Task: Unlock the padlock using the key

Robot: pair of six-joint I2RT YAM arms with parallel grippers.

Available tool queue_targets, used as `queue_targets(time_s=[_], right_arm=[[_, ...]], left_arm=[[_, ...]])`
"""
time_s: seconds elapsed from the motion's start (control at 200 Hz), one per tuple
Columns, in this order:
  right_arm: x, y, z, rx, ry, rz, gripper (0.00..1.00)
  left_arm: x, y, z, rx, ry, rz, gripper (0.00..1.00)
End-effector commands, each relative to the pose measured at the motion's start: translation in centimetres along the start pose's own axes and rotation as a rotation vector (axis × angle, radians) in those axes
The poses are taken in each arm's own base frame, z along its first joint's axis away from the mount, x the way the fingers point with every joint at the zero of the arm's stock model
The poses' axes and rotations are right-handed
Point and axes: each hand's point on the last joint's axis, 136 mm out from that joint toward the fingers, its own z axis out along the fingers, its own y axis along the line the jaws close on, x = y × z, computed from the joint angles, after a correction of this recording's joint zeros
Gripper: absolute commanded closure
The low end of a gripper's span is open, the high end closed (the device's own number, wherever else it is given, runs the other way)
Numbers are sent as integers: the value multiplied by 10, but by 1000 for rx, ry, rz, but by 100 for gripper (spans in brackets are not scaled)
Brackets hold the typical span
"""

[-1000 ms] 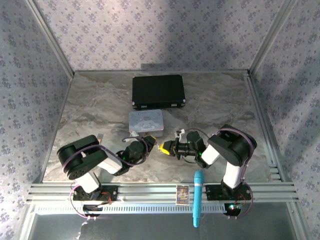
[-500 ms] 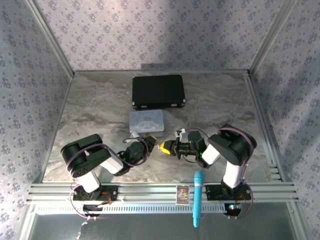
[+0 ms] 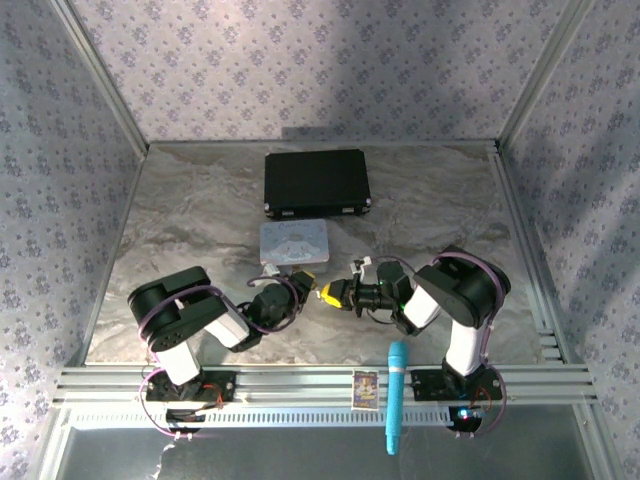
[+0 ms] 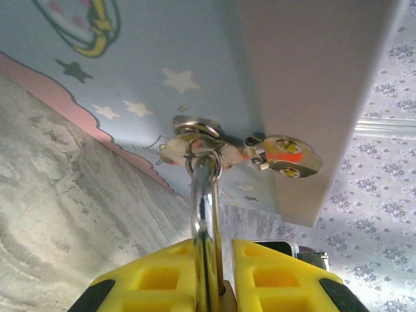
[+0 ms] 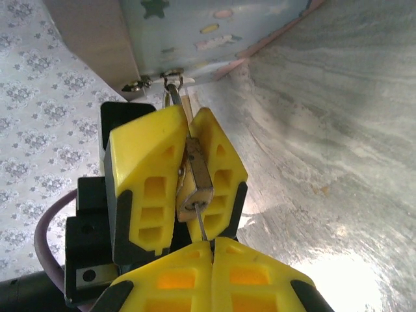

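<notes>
We see our left gripper [image 5: 190,130] clenched on the tiny brass-gold padlock [image 5: 196,183], hooked through the metal hasp [image 4: 195,130] of the pastel tin [image 4: 195,52]. Our right gripper [image 5: 212,246] pinches the thin silvery key [image 5: 203,229], its tip touching the padlock's base.

Left gripper [image 4: 211,253]: two yellow fingers [image 4: 156,276] are closed on the padlock's brass body, at the bottom edge.
Padlock [image 4: 203,195]: its thin silvery shackle is held upright and is passed through the hasp ring.
Hasp [image 4: 283,155]: silvery, fixed on the tin's edge.
Tin [image 4: 195,52]: pastel blue, stars are printed on it, pink border below.
Table [image 4: 58,195]: grey marble, touched by the tin.
</notes>
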Motion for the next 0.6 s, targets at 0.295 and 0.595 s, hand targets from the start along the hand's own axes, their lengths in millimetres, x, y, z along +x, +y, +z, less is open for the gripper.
queue_targets(time_s=[0.295, 0.595], right_arm=[[-19, 16, 9, -54, -15, 3, 100], [-29, 18, 14, -60, -37, 20, 100]], left_arm=[[35, -50, 4, 202, 115, -74, 100], [46, -60, 1, 223, 139, -57, 100]])
